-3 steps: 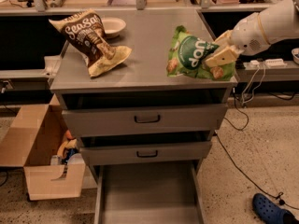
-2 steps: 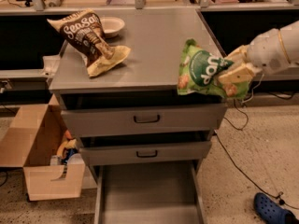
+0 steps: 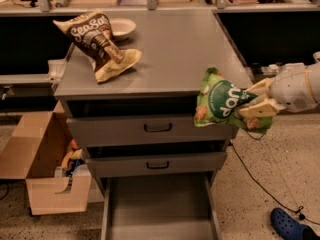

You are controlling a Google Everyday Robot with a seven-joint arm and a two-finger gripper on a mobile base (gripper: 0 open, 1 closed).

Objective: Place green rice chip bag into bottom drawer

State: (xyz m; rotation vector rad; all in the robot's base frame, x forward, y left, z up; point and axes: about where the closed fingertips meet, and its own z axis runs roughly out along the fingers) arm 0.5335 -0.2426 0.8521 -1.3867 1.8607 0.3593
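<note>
Camera view, looking down on the grey counter (image 3: 175,49) and its three drawers. My gripper (image 3: 242,103) hangs off the counter's front right corner, a little above the level of the top and just outside its right edge. My white arm (image 3: 300,86) enters from the right. The two tan fingers (image 3: 257,88) are closed on the green rice chip bag (image 3: 217,99), pinching its right-hand end, one above and one below.

The bag is clear of the counter top and held in the air. It is tilted so that its white lettering runs sideways, and it overlaps the right end of the top drawer (image 3: 150,129). That drawer and the middle drawer (image 3: 157,165) are pushed in, or nearly so, with black handles facing forward. The bottom drawer (image 3: 157,209) stands pulled out beneath the counter's front edge, its flat grey floor bare. The bag is above it and to its right.

Near the counter's back left corner lies a brown-and-cream Sea Salt bag (image 3: 100,44), with a white bowl (image 3: 121,28) just behind it. On the floor, an open cardboard box (image 3: 45,159) stands off the left edge. A blue shoe (image 3: 289,226) and a dark cable (image 3: 260,184) lie off the right.
</note>
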